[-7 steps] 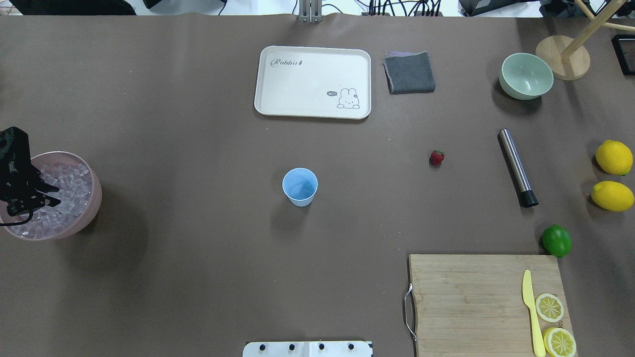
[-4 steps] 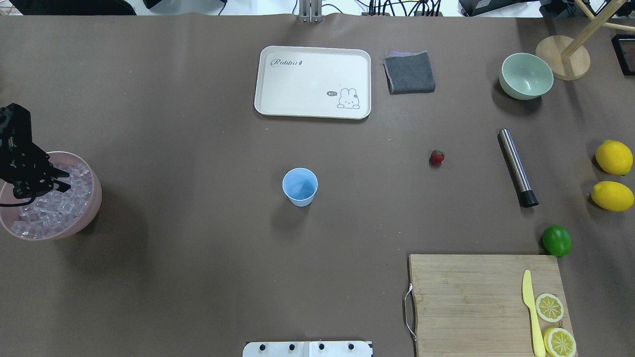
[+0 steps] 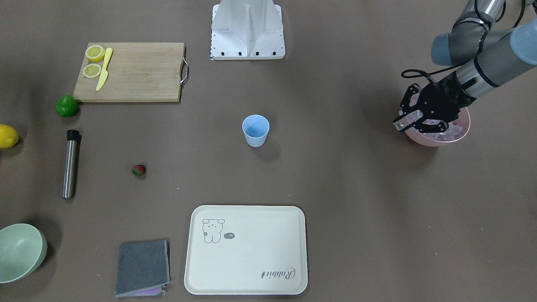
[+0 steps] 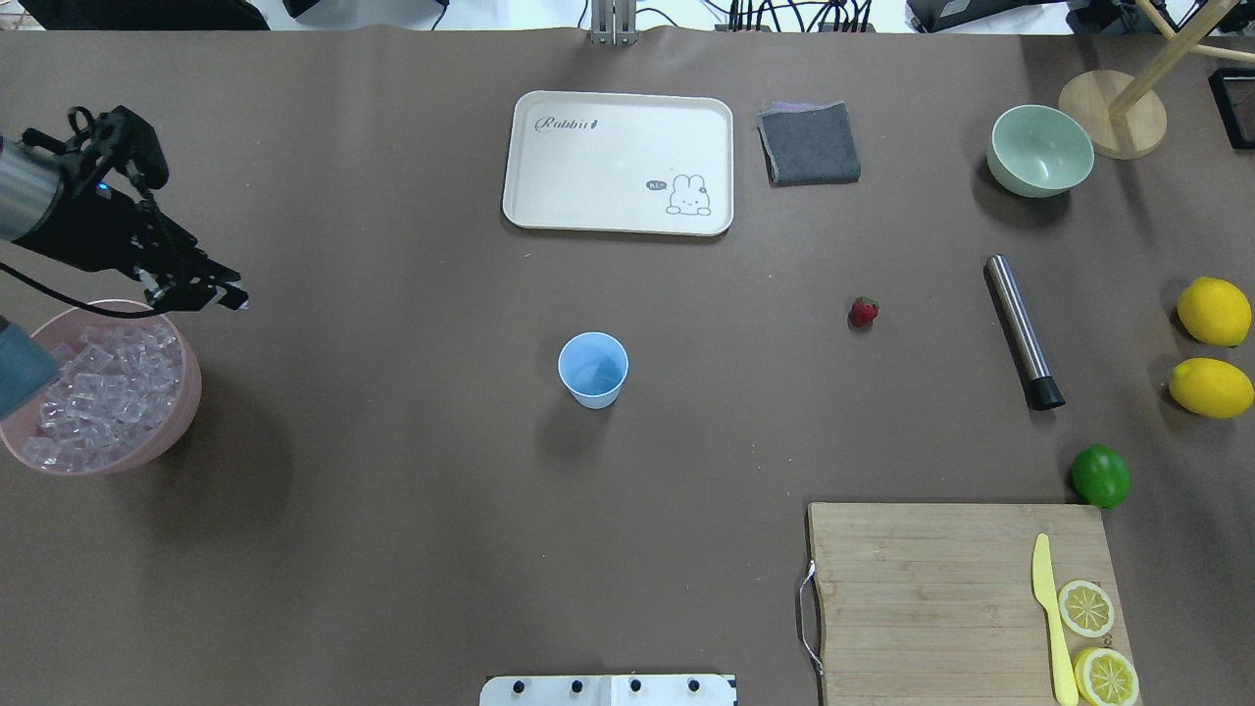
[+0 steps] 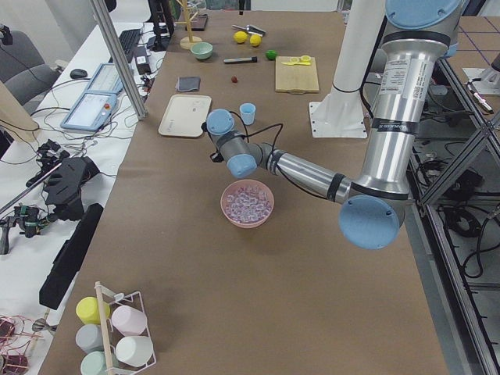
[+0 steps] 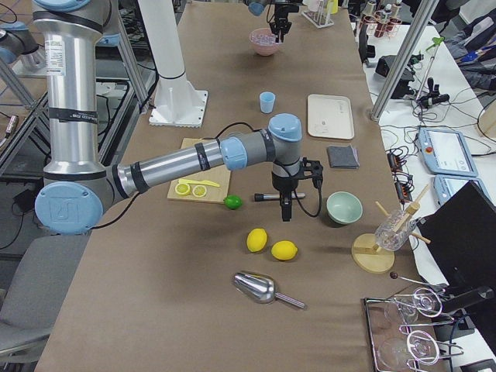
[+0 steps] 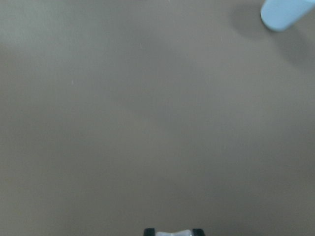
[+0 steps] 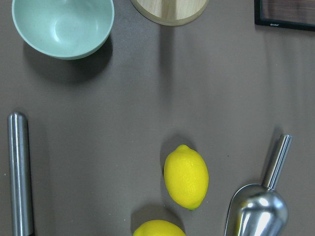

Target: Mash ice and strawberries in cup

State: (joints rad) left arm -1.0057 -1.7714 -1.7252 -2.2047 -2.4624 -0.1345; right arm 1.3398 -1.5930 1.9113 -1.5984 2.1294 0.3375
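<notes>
The light-blue cup (image 4: 592,368) stands upright mid-table, also seen from the front (image 3: 255,130) and at the top right of the left wrist view (image 7: 285,12). A red strawberry (image 4: 863,312) lies on the table to its right. Ice (image 4: 108,387) fills the pink bowl (image 4: 186,392) at the left edge. My left gripper (image 4: 227,296) hangs just beyond the bowl's far rim, shut on a pale ice cube (image 7: 173,232). My right gripper (image 6: 285,209) shows only in the exterior right view, above the table near the lemons; it is open.
A steel muddler (image 4: 1023,331), a lime (image 4: 1100,476) and two lemons (image 4: 1213,311) lie at the right. A cutting board (image 4: 961,598) carries a knife and lemon slices. A cream tray (image 4: 618,162), grey cloth (image 4: 809,143) and green bowl (image 4: 1039,150) sit at the far side. A metal scoop (image 8: 258,209) lies by the lemons.
My left gripper rose out of the pink bowl's ice and moved toward the far side and to the right, past the rim. Nothing else moved.
</notes>
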